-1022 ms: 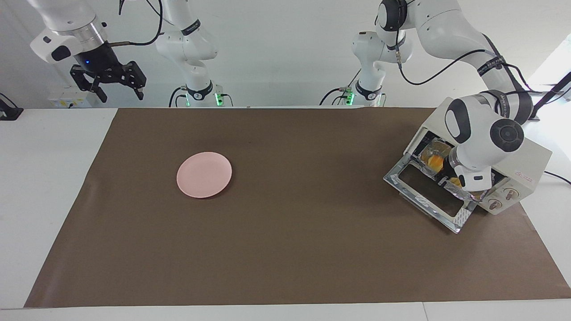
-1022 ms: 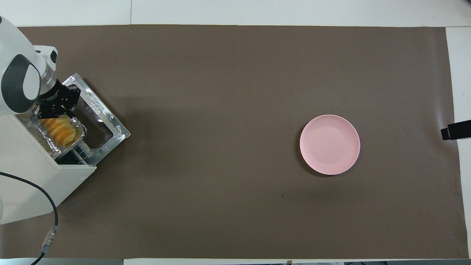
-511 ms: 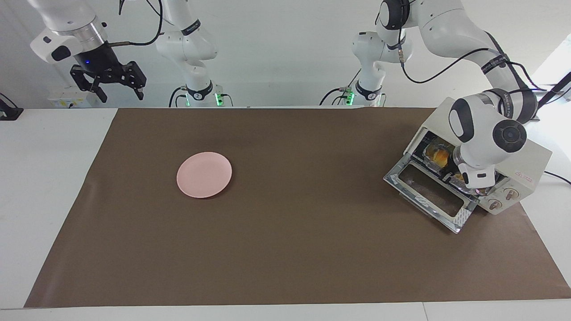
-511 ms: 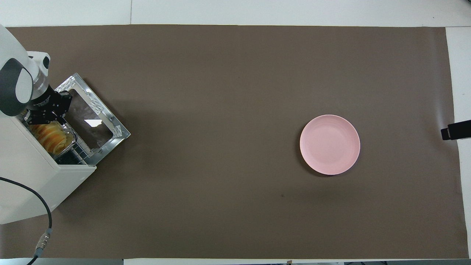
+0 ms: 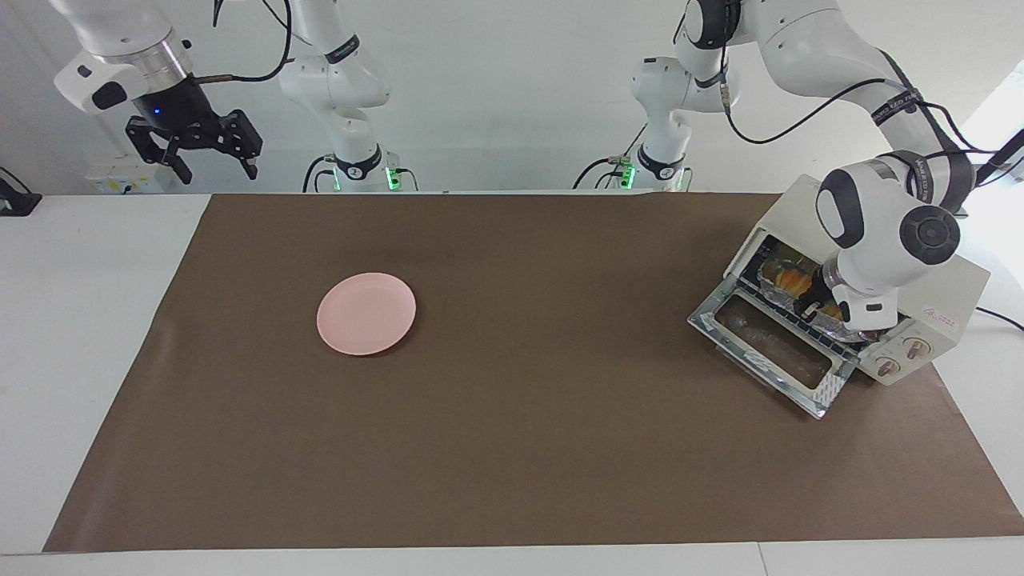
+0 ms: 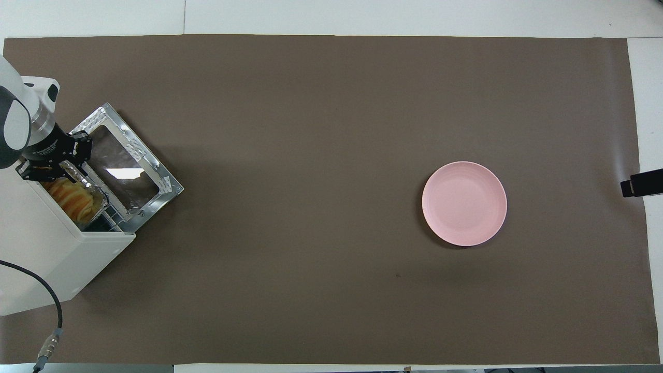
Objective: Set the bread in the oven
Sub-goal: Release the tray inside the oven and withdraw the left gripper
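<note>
The cream-white oven (image 5: 952, 288) stands at the left arm's end of the table, its glass door (image 5: 768, 348) dropped open. The bread (image 5: 790, 280), a row of yellow-orange slices, lies in a crinkled foil tray (image 5: 832, 326) on the wire rack inside the oven. From overhead, the bread (image 6: 70, 192) shows just inside the oven (image 6: 46, 248) mouth. My left gripper (image 5: 824, 302) is at the oven's mouth, starting to open on the tray's rim; it also shows overhead (image 6: 65, 167). My right gripper (image 5: 218, 172) waits open and empty, raised over the right arm's end of the table.
A round pink plate (image 5: 366, 313) sits empty on the brown mat, toward the right arm's end; it also shows overhead (image 6: 464, 203). The open oven door (image 6: 129, 166) juts out onto the mat. A black cable (image 6: 46, 311) runs from the oven.
My left gripper has moved deeper into the oven's mouth, and the foil tray with the bread has gone in with it. The right arm has not moved.
</note>
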Action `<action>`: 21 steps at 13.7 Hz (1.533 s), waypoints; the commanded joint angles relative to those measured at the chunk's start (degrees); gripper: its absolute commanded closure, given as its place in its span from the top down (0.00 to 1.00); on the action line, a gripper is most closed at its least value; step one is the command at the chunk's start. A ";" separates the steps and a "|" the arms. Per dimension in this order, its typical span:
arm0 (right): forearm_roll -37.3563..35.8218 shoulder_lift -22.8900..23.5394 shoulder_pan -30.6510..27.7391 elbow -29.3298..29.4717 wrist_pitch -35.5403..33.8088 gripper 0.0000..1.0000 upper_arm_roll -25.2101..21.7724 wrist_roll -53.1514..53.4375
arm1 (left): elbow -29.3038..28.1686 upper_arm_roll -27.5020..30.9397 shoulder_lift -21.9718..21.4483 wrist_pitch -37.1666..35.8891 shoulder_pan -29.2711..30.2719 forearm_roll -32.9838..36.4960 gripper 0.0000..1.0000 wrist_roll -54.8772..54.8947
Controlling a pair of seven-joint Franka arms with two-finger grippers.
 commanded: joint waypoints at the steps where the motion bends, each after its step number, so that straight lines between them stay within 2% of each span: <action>1: 0.17 -0.99 -0.54 -1.01 -0.22 1.00 0.31 -0.85 | -1.90 -0.13 -1.99 0.65 0.25 1.15 1.00 0.94; 5: 0.16 -0.99 -0.54 -1.01 -0.22 1.00 0.31 -0.94 | -0.15 -0.74 -1.20 2.59 -1.67 0.10 1.00 0.76; 7: 0.16 -0.99 -0.54 -1.01 -0.22 1.00 0.31 -0.94 | 1.17 -0.57 -0.85 2.50 -2.82 -3.23 1.00 0.76; 13: 0.16 -0.99 -0.54 -1.01 -0.22 1.00 0.31 -0.94 | 3.72 -1.09 -1.20 1.88 -5.28 -3.86 1.00 3.82; 16: 0.16 -0.99 -0.54 -1.01 -0.22 1.00 0.31 -0.85 | 3.81 -0.48 -2.86 2.85 -4.32 -4.65 1.00 15.82; 21: 0.16 -0.99 -0.54 -1.01 -0.22 1.00 0.31 -0.85 | 3.72 -0.48 -7.51 4.70 0.77 -4.65 1.00 31.67</action>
